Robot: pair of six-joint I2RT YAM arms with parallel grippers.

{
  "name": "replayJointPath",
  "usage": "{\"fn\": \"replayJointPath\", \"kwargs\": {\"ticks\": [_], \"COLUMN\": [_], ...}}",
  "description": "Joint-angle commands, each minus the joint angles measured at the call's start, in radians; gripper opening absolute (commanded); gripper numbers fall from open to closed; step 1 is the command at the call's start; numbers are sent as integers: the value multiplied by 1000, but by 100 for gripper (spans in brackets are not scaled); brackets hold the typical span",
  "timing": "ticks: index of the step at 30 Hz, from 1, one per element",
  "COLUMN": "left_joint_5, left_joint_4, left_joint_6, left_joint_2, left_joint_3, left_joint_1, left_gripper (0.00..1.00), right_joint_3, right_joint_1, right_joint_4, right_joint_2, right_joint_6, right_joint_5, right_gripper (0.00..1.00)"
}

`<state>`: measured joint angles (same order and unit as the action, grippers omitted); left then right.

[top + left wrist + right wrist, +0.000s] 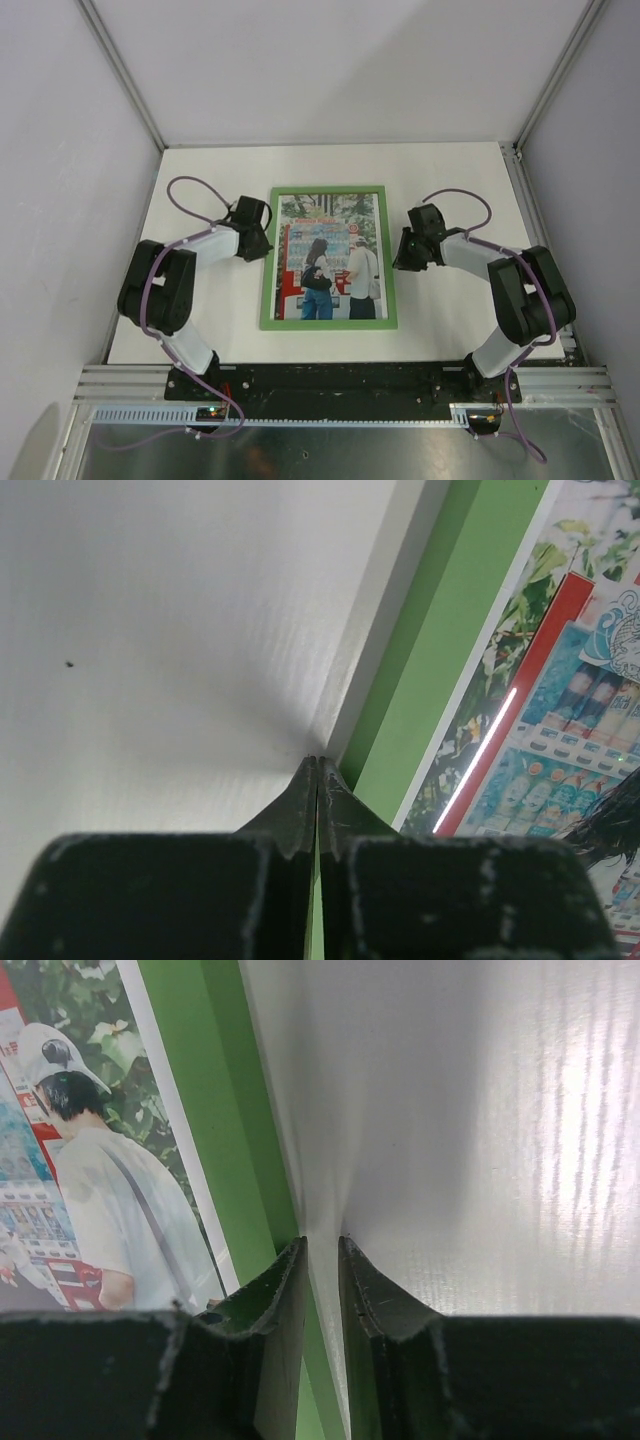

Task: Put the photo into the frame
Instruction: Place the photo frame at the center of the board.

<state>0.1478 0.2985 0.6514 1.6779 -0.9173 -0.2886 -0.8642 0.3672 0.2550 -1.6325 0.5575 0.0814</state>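
The frame (328, 323) lies flat in the middle of the table, green front up. The photo (330, 255) of two people at vending machines shows inside it. My left gripper (268, 243) is at the frame's left edge, near the upper half. In the left wrist view the left gripper (318, 762) has its tips pressed together, right at the outer edge of the frame (440, 660), beside the photo (560, 700). My right gripper (397, 255) is at the frame's right edge. In the right wrist view the right gripper (322, 1245) shows a narrow gap over the outer edge of the frame (205, 1110); the photo (90, 1160) lies to its left.
The white table (450, 180) is walled at the back and on both sides. The metal rail (340, 385) with the arm bases runs along the near edge. No backing board shows.
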Motion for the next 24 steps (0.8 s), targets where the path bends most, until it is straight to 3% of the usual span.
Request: {"fn": "replayJointPath", "kwargs": {"ticks": [1,12,24], "left_joint_5": [-64,-77,-52], "left_joint_4": [-26,-28,-21], "left_joint_6": [53,75,53], "left_joint_2": [56,126,115], "left_joint_3": [-41,-119,-136], "left_joint_1": [-67,-154,-158], "left_gripper": [0,0,0], "right_joint_3": [2,2,3], "right_joint_1": [-18,-68,-111], "right_joint_4": [-22,42,57], "right_joint_2": [-22,20,43], "right_joint_6": [3,-31,-38], "right_joint_5": [-11,-36,-35], "right_gripper": [24,24,24]}}
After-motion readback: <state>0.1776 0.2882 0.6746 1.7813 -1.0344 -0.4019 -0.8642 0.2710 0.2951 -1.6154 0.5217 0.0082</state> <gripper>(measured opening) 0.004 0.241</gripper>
